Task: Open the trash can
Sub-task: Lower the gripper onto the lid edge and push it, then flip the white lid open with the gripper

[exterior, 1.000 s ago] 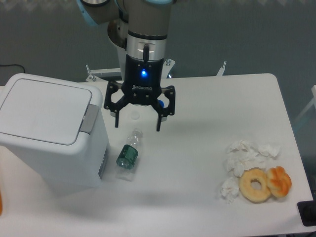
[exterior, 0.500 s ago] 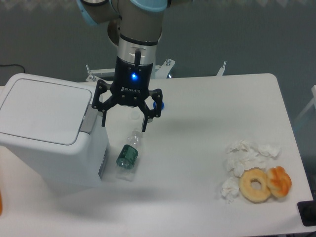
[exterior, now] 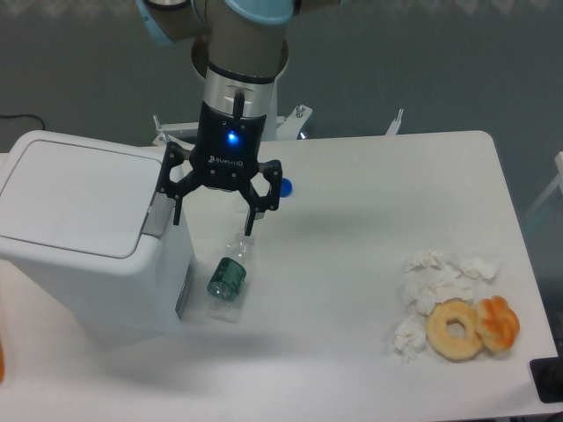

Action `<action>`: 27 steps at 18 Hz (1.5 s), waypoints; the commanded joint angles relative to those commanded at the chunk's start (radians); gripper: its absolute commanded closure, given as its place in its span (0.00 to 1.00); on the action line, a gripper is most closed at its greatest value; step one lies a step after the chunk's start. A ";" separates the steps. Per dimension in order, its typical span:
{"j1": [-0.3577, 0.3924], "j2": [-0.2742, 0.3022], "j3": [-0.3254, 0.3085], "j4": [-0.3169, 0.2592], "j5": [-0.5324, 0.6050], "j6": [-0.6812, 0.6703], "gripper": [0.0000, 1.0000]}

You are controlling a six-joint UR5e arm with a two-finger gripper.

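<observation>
The trash can [exterior: 88, 237] sits at the left edge of the table [exterior: 352, 290], big and white, and its lid [exterior: 79, 195] lies flat and shut; so the opening is not yet done, folks. The gripper [exterior: 212, 220] hangs just right of the can's upper right corner with its fingers spread apart and nothing between them; the left fingertip [exterior: 176, 215] is right beside the grey latch button [exterior: 159, 211], though whether it touches I cannot tell from this angle. My read: the approach is largely made, and what is left is the press on that button and the lid springing up.

Containers now: the can is closed, so what it holds is hidden. A clear plastic bottle [exterior: 230, 271] lies on its side just right of the can, below the gripper, with a green band at its near end; it looks empty, though that is hard to judge. A small blue cap [exterior: 285, 187] peeks out behind the right finger. Well away at the near right, crumpled tissues [exterior: 431, 286] lie beside a doughnut [exterior: 454, 329] and an orange pastry [exterior: 498, 322], all loose on the tabletop.
</observation>
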 joint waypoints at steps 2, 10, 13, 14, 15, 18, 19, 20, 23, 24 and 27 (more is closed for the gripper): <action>-0.002 0.000 -0.002 -0.002 0.002 -0.002 0.00; -0.006 -0.003 -0.008 0.000 0.002 0.000 0.00; -0.006 -0.003 -0.009 0.000 0.003 -0.002 0.00; -0.006 -0.003 -0.009 0.000 0.003 0.000 0.00; -0.006 -0.003 -0.009 0.000 0.003 0.000 0.00; -0.006 -0.002 -0.015 0.000 0.003 0.000 0.00; -0.006 -0.002 -0.018 0.000 0.003 0.000 0.00; -0.006 0.000 -0.023 0.000 0.003 0.000 0.00; -0.008 0.000 -0.025 0.000 0.003 0.000 0.00; -0.008 0.000 -0.025 0.000 0.003 0.000 0.00; -0.008 0.000 -0.025 0.000 0.003 0.000 0.00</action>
